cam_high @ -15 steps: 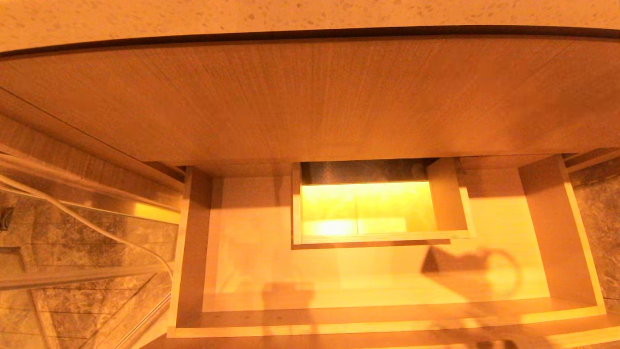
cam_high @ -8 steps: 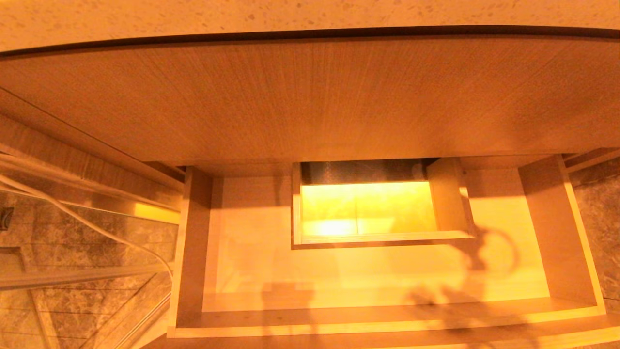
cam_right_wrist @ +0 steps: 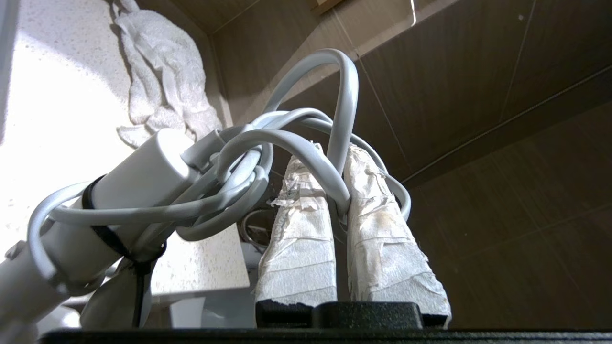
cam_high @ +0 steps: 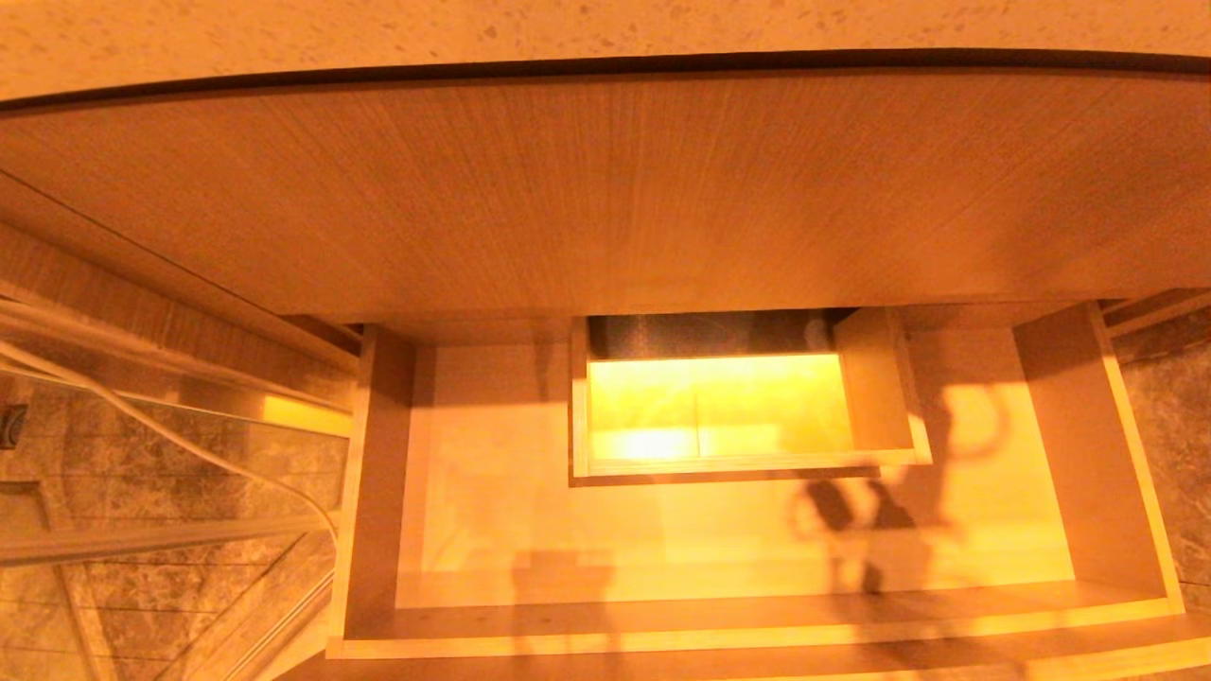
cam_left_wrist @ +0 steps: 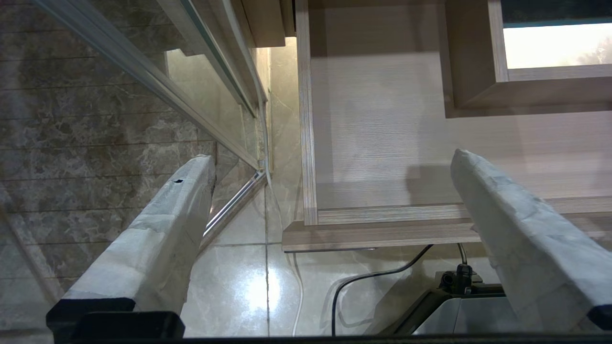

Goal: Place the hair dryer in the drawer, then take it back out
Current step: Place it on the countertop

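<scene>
Hair dryer (cam_right_wrist: 138, 191) absent from head view; seen only in right wrist view.

Head view: drawer (cam_high: 492, 530) pulled out below wood-grain front panel (cam_high: 605, 189), its pale floor bare. Boxed notch (cam_high: 747, 463) sits at mid-back edge, brightly lit inside. Shadow of a gripper with a cord loop falls on drawer floor toward right side, just below notch's right corner. Speckled counter (cam_high: 568, 24) runs along top. White cable (cam_high: 170, 435) trails over marbled floor tile (cam_high: 142, 586) off drawer's left side. Neither arm itself visible.

Left wrist view: left gripper (cam_left_wrist: 330, 210) hangs parked outside drawer's front left corner, taped fingers (cam_left_wrist: 162, 224) spread wide with nothing between them. Drawer's front edge and left wall lie under it; notch shows at far end. Glossy tile and a black cable (cam_left_wrist: 373, 277) beneath.

Right wrist view: right gripper (cam_right_wrist: 342, 191) pinched nearly closed on grey cord (cam_right_wrist: 296, 148), a loop of which passes between the taped fingers (cam_right_wrist: 301, 239). Dryer's white barrel hangs beside gripper, cord wound around it in several coils and cinched by a black tie (cam_right_wrist: 114, 239). White towel (cam_right_wrist: 162, 91) lies crumpled on speckled counter behind. Dark tiled wall (cam_right_wrist: 502, 119) fills the rest.
</scene>
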